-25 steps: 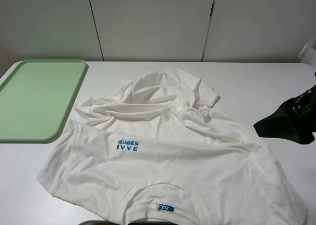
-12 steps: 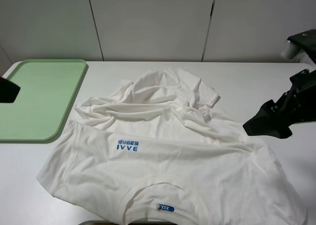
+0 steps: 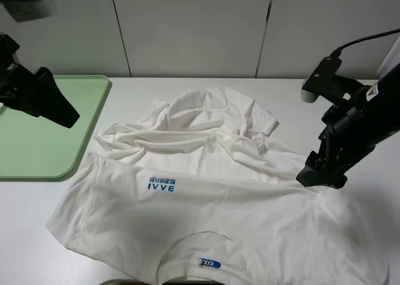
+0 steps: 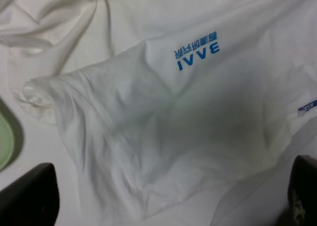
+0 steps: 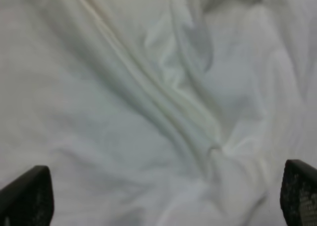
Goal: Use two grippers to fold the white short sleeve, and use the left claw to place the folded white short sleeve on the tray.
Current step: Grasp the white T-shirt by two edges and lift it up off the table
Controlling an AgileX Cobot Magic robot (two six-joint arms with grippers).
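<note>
Swung in since before: left claw (image 3: 65,117), right claw (image 3: 319,176), both gaping, empty. Risk: pinching extra layers of crumpled shirt (image 3: 206,172).

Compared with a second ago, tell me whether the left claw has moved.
Yes. The left claw has come in from the left edge and now hangs over the tray, nearer the shirt.

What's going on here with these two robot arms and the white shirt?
Two robot arms are set to fold the white short sleeve, which lies spread and rumpled on the table. The right claw is open, low at the shirt's right edge. The left claw is open, up over the tray. Neither holds anything, and no fold is made yet.
</note>
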